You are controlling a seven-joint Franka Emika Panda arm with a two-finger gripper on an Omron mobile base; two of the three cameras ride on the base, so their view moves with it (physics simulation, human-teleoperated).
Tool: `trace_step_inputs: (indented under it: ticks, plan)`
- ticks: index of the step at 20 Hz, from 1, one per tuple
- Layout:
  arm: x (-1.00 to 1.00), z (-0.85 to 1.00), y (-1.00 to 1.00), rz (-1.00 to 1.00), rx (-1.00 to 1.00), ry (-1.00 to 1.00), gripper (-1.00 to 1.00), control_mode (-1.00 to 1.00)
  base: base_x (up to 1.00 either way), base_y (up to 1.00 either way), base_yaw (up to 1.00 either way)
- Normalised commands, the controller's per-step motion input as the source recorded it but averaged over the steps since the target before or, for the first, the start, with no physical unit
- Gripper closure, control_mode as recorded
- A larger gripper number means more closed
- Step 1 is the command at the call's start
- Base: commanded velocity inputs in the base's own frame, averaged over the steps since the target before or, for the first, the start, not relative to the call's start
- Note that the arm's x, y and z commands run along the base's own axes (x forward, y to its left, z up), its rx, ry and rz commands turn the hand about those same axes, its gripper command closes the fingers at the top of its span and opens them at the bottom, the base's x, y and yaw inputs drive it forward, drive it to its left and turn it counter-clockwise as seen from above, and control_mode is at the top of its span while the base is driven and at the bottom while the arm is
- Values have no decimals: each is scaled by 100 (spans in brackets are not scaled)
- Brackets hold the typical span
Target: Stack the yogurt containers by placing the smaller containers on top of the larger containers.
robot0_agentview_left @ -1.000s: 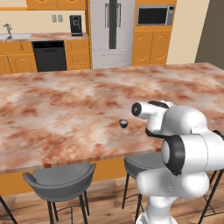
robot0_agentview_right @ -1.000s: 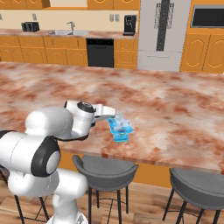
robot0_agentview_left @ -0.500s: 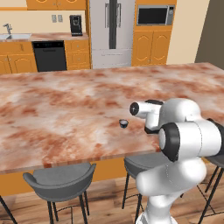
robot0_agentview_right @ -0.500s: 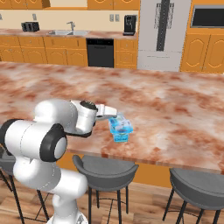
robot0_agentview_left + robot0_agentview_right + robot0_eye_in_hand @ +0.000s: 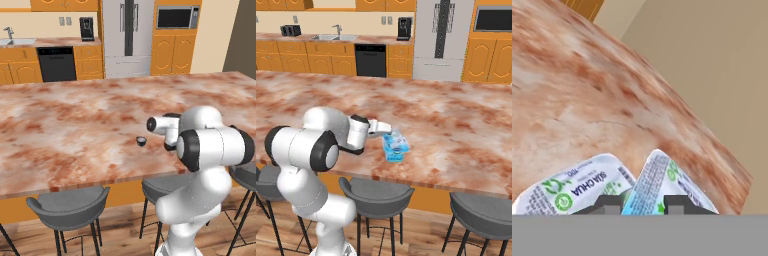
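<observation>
Two light-blue yogurt packs (image 5: pixel 395 147) sit touching each other near the counter's front edge. In the hand view the wider pack (image 5: pixel 572 187), with a green logo, lies to the left. The narrower pack (image 5: pixel 662 177) stands tilted against it, one blue corner reaching between my fingertips (image 5: pixel 609 202). My gripper's fingers are around the edge of this narrower pack; from the right base camera the gripper (image 5: pixel 387 130) is just above the packs. The tiny dark round cup (image 5: pixel 141 141) stands alone on the counter, left of my arm.
The marble island counter (image 5: pixel 75 125) stretches wide to the left and back. Grey bar stools (image 5: pixel 376 192) stand under its front edge. Cabinets, a dishwasher and a fridge (image 5: pixel 125 30) line the far wall.
My arm's elbow has swung round while the hand stayed over the packs. The narrower pack has shifted a little to the right with my gripper; the dark cup has not moved.
</observation>
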Motion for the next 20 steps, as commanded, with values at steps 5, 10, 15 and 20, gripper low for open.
trace_step_inputs:
  ticks: [5,10,15,20]
  plan:
    - [22,-16,-5,-2,-1,0,100,-100,0,0,0]
    - [13,-15,-2,-2,0,1,100,-100,0,0,0]
    - [0,-21,-1,-2,0,1,100,-100,0,0,0]
    - [0,-24,-3,-3,0,0,100,-100,0,0,0]
